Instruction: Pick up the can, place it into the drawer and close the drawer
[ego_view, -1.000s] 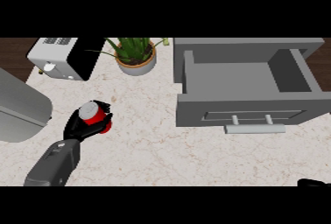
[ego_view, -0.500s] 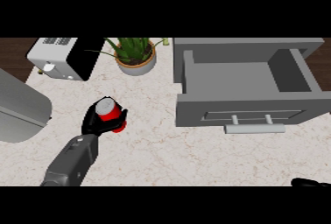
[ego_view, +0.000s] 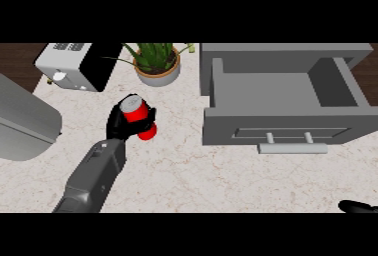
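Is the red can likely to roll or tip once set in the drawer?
The can looks a rigid, smooth cylinder, so it probably rolls if laid sideways. It sits tilted in the left hand; released so, it may tip on the flat drawer floor.

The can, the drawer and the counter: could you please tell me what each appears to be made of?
The can looks like metal: a glossy red wall and a grey, silvery top. The drawer seems to be painted metal or plastic, uniformly matte grey, with a paler bar handle. The counter looks like polished stone, probably marble: pale with fine brownish veins.
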